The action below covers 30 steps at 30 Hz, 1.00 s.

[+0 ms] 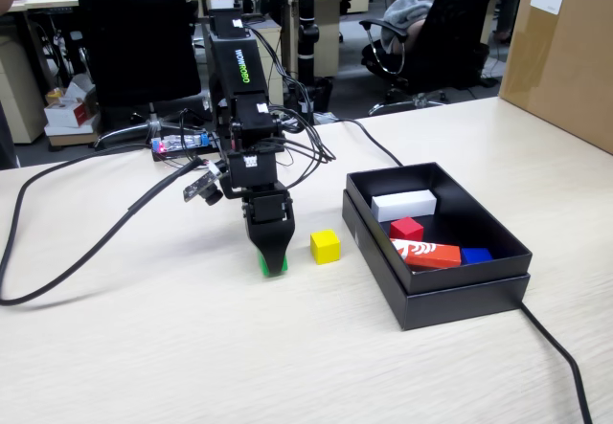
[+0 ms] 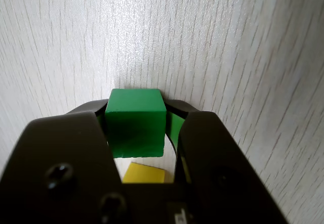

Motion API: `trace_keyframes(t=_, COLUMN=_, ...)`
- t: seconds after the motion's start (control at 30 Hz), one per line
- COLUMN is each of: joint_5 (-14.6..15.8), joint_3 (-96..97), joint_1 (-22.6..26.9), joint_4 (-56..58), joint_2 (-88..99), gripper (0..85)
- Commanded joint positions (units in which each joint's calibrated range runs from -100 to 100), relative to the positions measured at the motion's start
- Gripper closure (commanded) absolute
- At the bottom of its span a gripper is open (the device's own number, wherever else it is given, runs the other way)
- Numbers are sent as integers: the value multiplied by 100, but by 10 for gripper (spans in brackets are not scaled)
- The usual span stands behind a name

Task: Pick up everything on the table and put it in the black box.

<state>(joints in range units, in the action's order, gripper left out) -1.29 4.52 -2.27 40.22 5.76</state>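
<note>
A green cube (image 2: 135, 125) sits between the two black fingers of my gripper (image 2: 136, 106), which is shut on it with both pads against its sides. In the fixed view the gripper (image 1: 273, 263) points straight down at the table (image 1: 192, 347), and the green cube (image 1: 275, 267) shows at its tip, at or just above the tabletop. A yellow cube (image 1: 325, 246) rests on the table just right of the gripper; the wrist view shows the yellow cube (image 2: 144, 173) through the gap between the jaws. A red cube (image 1: 406, 228) lies inside the black box (image 1: 460, 285) to the right.
The box also holds a white block (image 1: 403, 204), a red-orange block with white marks (image 1: 426, 254) and a blue piece (image 1: 475, 256). A brown carton (image 1: 560, 51) stands at the far right. Black cables (image 1: 77, 252) run across the table at left and front right.
</note>
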Motion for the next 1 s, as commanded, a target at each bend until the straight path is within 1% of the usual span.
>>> trace_keyframes(t=0.0, joint_5=0, joint_3=-307, joint_1=20, joint_4=258, joint_2=669, gripper=789)
trace_keyframes(t=0.2, joint_5=117, joint_3=-579, joint_1=137, joint_4=1174, joint_2=2023, gripper=789)
trace_keyframes(t=0.23, joint_5=161, joint_3=-597, joint_1=259, joint_4=1407, joint_2=2918, gripper=789)
trace_keyframes(t=0.3, joint_5=288, joint_3=-824, joint_1=689, joint_4=1563, joint_2=4467, gripper=789)
trace_keyframes(t=0.33, joint_5=303, joint_3=-887, joint_1=752, joint_4=1580, joint_2=4570, gripper=787)
trace_keyframes(t=0.43, joint_5=449, joint_3=-1603, joint_1=1192, joint_4=1744, joint_2=4639, gripper=787)
trace_keyframes(t=0.6, joint_5=620, joint_3=-2646, joint_1=1578, joint_4=1908, joint_2=3721, gripper=787)
trace_keyframes(t=0.67, joint_5=664, joint_3=-3163, joint_1=1665, joint_4=1969, joint_2=3044, gripper=786)
trace_keyframes(t=0.7, joint_5=684, joint_3=-3507, joint_1=1714, joint_4=1969, joint_2=2402, gripper=786)
trace_keyframes(t=0.73, joint_5=694, joint_3=-3607, joint_1=1719, joint_4=1969, joint_2=2241, gripper=786)
trace_keyframes(t=0.77, joint_5=723, joint_3=-3979, joint_1=1744, joint_4=1969, joint_2=1403, gripper=786)
trace_keyframes(t=0.9, joint_5=772, joint_3=-4405, joint_1=1778, joint_4=1969, joint_2=-20, gripper=786)
trace_keyframes(t=0.97, joint_5=806, joint_3=-4532, joint_1=1871, joint_4=1969, joint_2=-547, gripper=785)
